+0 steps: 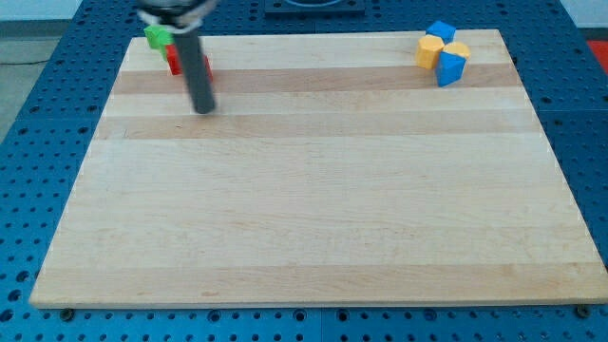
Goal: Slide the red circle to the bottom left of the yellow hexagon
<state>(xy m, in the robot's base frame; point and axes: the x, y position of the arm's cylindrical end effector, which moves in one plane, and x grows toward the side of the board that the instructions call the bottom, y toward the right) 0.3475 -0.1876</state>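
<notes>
A red block [174, 61] lies near the board's top left corner, largely hidden behind my rod; its shape cannot be made out. My tip [203, 110] rests on the board just below the red block and a little to its right. Two yellow blocks sit at the top right, a left one [428, 51] and a right one [459, 49]; which is the hexagon I cannot tell. They are far to the right of the red block and my tip.
A green block [155, 36] sits at the top left edge, touching the red block's upper left. Two blue blocks, one [440, 31] above and one [450, 69] below, crowd the yellow pair. The wooden board [313, 209] lies on a blue perforated table.
</notes>
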